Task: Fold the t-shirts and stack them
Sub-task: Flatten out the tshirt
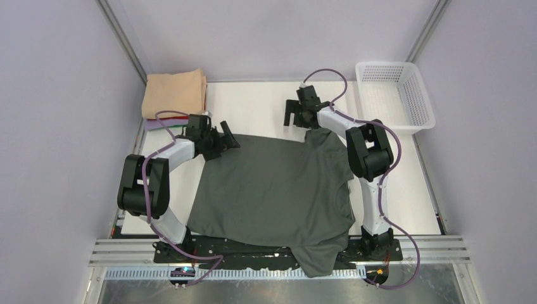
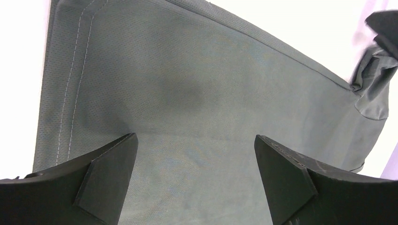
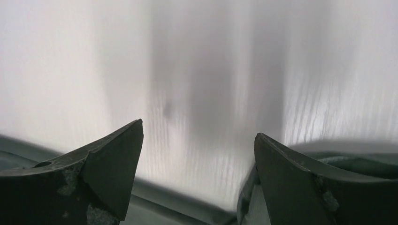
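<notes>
Lying spread flat on the white worktop [image 1: 253, 104], the dark charcoal-grey cloth t-shirt [image 1: 272, 190] has its near end draped over the front edge. The left hand [image 1: 228, 140] hangs above the shirt's far-left corner with its jaws wide apart, holding nothing. The right hand [image 1: 294, 120] is at the far-right corner, likewise apart and empty, mostly over bare worktop. A folded peach-tan t-shirt [image 1: 174, 92] tops the stack at the far-left corner.

Assessment: the shirt is laid out and the first fold is not yet begun. The next move calls for both hands to lower onto the far corners, close on the cloth and carry that edge over evenly.
</notes>
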Available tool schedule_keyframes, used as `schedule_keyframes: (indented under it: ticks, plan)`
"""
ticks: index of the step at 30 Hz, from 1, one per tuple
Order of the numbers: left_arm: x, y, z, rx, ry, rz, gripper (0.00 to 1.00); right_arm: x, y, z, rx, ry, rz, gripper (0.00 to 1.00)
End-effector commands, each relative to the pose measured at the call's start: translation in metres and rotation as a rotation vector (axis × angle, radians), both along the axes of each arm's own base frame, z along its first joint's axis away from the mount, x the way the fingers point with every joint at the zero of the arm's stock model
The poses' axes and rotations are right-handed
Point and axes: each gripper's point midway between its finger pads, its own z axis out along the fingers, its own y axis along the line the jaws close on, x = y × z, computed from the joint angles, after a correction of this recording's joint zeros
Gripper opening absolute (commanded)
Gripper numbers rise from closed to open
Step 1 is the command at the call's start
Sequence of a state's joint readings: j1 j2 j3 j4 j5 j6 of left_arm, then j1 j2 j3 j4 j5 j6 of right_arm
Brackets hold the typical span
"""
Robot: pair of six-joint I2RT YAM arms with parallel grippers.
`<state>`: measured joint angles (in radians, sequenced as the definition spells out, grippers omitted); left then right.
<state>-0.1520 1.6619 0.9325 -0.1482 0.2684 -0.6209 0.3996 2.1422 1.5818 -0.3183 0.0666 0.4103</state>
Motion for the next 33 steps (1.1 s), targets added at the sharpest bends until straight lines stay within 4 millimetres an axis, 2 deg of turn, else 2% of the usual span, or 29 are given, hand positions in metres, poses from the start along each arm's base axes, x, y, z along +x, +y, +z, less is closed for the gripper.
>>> schedule_keyframes:
  ticks: [1, 3, 5, 7, 8, 11, 13, 14, 15, 17, 21, 25, 30, 31, 32, 33]
  plan:
    - [0.009, 0.004, 0.013, 0.018, -0.05, 0.007, 1.0, 0.034, 0.016, 0.043, 0.014, -0.123, 0.058, 0.95]
    - [0.01, 0.005, 0.017, 0.02, -0.057, 0.009, 1.0, 0.035, 0.015, 0.058, 0.005, -0.158, 0.072, 0.95]
    - [0.01, 0.005, 0.02, 0.018, -0.062, 0.01, 1.0, 0.028, 0.007, 0.07, -0.019, -0.178, 0.07, 0.95]
    - [0.011, 0.003, 0.022, 0.013, -0.066, 0.004, 1.0, 0.013, -0.005, 0.077, -0.045, -0.184, 0.061, 0.95]
    - [0.01, 0.003, 0.023, 0.01, -0.064, 0.002, 1.0, -0.001, -0.016, 0.078, -0.066, -0.174, 0.044, 0.95]
    - [0.001, 0.003, 0.019, 0.023, -0.017, -0.006, 1.0, -0.042, -0.039, 0.069, -0.106, -0.104, 0.004, 0.95]
    - [-0.006, 0.0, 0.018, 0.032, 0.001, -0.02, 1.0, -0.083, -0.06, 0.056, -0.133, -0.036, -0.03, 0.95]
    - [-0.01, -0.001, 0.017, 0.038, 0.005, -0.024, 1.0, -0.094, -0.067, 0.052, -0.145, -0.015, -0.052, 0.95]
    - [-0.015, -0.006, 0.016, 0.046, 0.009, -0.037, 1.0, -0.115, -0.075, 0.044, -0.143, 0.025, -0.079, 0.95]
    - [-0.025, -0.013, 0.013, 0.081, 0.023, -0.057, 1.0, -0.139, -0.083, 0.034, -0.13, 0.065, -0.099, 0.95]
    - [-0.039, -0.025, 0.003, 0.116, 0.065, -0.096, 1.0, -0.167, -0.087, 0.018, -0.098, 0.126, -0.097, 0.95]
    - [-0.036, -0.021, -0.015, 0.145, 0.111, -0.073, 1.0, -0.166, -0.09, -0.002, -0.087, 0.178, -0.105, 0.95]
    - [-0.021, -0.022, -0.034, 0.13, 0.173, -0.044, 1.0, -0.146, -0.091, -0.021, -0.069, 0.205, -0.134, 0.95]
    - [-0.018, -0.02, -0.037, 0.131, 0.186, -0.033, 1.0, -0.139, -0.089, -0.019, -0.058, 0.197, -0.134, 0.96]
    - [-0.014, -0.018, -0.039, 0.131, 0.196, -0.024, 1.0, -0.137, -0.092, -0.027, -0.064, 0.219, -0.142, 0.96]
    - [-0.011, -0.016, -0.041, 0.131, 0.207, -0.015, 1.0, -0.129, -0.091, -0.022, -0.048, 0.206, -0.142, 0.95]
